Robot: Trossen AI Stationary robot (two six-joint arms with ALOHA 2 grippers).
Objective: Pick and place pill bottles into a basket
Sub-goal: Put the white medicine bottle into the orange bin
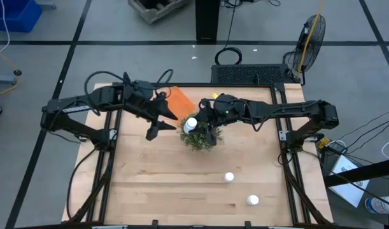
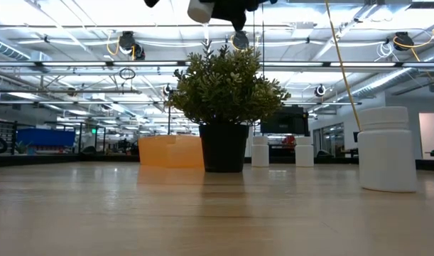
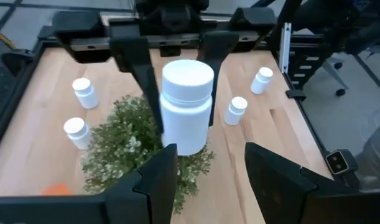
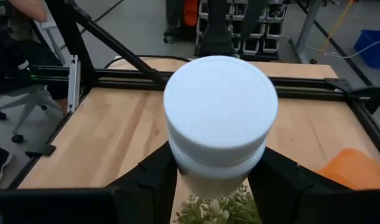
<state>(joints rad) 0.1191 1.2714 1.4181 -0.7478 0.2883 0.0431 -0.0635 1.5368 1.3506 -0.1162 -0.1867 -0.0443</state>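
Wooden table (image 1: 156, 184), front half mostly bare.
Right gripper (image 1: 193, 123) clamps a small white capped pill bottle (image 1: 191, 124) above round green plant (image 1: 200, 137); left gripper (image 1: 157, 124) part-open, empty, beside orange plastic basket (image 1: 180, 100) near back rail.

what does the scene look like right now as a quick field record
held bottle: white pill bottle gripped upright in the right pincer, above the plant
left pincer: open, empty, facing the held bottle
basket: orange, on the table behind the plant, contents cannot be seen
loose bottles: four on the table in the left wrist view, e.g. and
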